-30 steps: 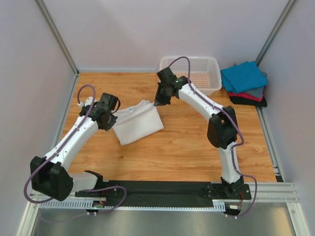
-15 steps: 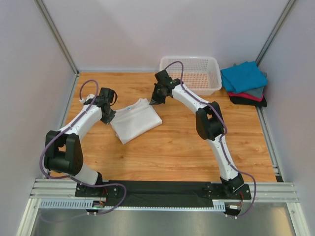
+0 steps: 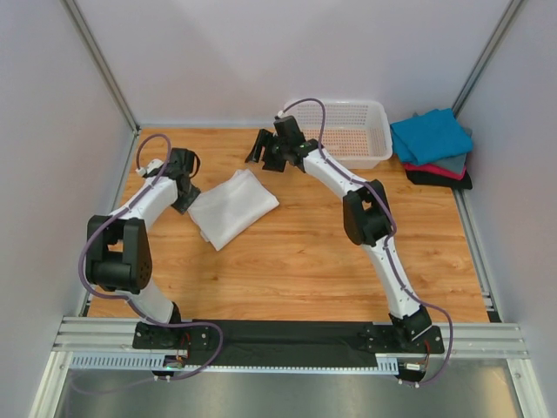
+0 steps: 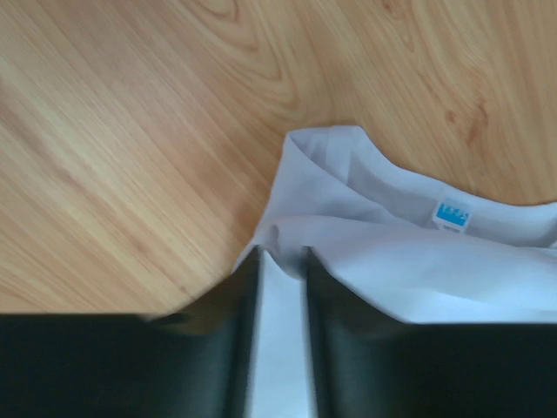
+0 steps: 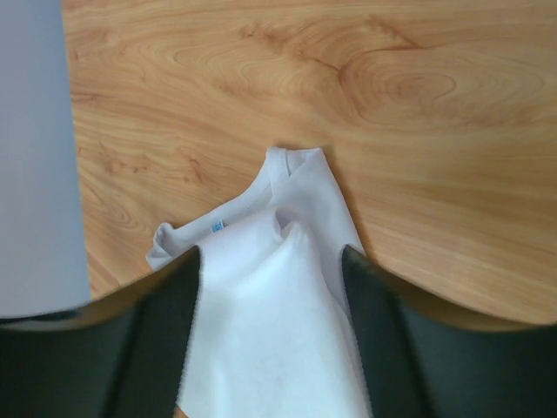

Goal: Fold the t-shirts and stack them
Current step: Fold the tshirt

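The folded white cloth t-shirt (image 3: pixel 233 207) lies left of centre on the wooden counter (image 3: pixel 313 252). The left tool (image 3: pixel 186 202) sits at its left edge, narrowly parted with cloth in the gap; a pinch cannot be told. The right tool (image 3: pixel 260 151) hangs wide and empty beyond the far edge, probably to leave the fold undisturbed.
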You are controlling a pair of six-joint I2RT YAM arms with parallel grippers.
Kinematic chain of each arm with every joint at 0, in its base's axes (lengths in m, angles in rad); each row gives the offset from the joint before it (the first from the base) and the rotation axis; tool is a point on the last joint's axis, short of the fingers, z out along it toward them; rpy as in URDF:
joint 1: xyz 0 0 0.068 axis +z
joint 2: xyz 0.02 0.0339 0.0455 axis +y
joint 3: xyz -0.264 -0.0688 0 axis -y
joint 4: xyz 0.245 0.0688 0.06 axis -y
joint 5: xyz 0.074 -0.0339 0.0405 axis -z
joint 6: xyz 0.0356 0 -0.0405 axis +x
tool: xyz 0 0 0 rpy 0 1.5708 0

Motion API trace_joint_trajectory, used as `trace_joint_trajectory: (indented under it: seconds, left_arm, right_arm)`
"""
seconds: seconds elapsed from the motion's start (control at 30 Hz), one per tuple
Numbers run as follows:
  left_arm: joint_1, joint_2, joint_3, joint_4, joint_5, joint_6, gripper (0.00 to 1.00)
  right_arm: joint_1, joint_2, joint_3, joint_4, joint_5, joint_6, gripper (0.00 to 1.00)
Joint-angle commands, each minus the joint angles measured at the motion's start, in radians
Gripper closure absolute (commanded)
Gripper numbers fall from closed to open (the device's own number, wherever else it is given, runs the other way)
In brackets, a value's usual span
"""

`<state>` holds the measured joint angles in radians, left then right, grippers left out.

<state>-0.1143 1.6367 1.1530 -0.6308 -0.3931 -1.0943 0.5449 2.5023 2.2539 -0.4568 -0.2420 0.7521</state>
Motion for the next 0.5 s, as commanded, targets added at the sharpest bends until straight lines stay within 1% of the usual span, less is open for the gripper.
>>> trace_joint_trajectory:
  seconds: [0.0,0.07,0.1,0.13,0.2,0.27,0.33,0.37,0.4,0.43,0.47]
  left_arm:
    - [0.025,0.017,0.04,0.046,-0.003,0.042,0.34]
    - [0.033,0.009,0.056,0.062,0.002,0.088,0.22]
    - [0.034,-0.004,0.06,0.089,0.011,0.109,0.12]
    - [0.036,-0.011,0.069,0.101,0.016,0.134,0.06]
    - [0.038,-0.034,0.106,0.088,0.007,0.194,0.02]
    - [0.036,-0.064,0.116,0.085,0.016,0.246,0.02]
    - [0.036,-0.133,0.09,0.134,0.089,0.28,0.07]
    - [0.035,-0.162,0.042,0.16,0.121,0.284,0.09]
    - [0.033,-0.216,0.012,0.242,0.199,0.29,0.17]
    - [0.031,-0.241,-0.021,0.294,0.239,0.29,0.21]
    - [0.028,-0.277,-0.079,0.384,0.276,0.283,0.26]
  right_arm:
    - [-0.008,0.03,0.079,0.07,-0.042,-0.037,0.26]
    - [-0.008,0.018,0.072,0.085,-0.087,-0.06,0.25]
    - [-0.007,-0.008,0.064,0.093,-0.101,-0.071,0.24]
    - [-0.003,-0.025,0.055,0.102,-0.115,-0.082,0.24]
    - [0.001,-0.084,0.014,0.128,-0.155,-0.127,0.24]
    - [0.013,-0.127,-0.014,0.109,-0.151,-0.166,0.25]
    - [0.024,-0.19,-0.068,0.101,-0.146,-0.204,0.3]
    - [0.03,-0.21,-0.088,0.096,-0.146,-0.211,0.34]
    - [0.033,-0.244,-0.13,0.09,-0.143,-0.226,0.39]
    - [0.041,-0.261,-0.152,0.084,-0.145,-0.237,0.46]
    - [0.043,-0.292,-0.175,0.066,-0.126,-0.249,0.58]
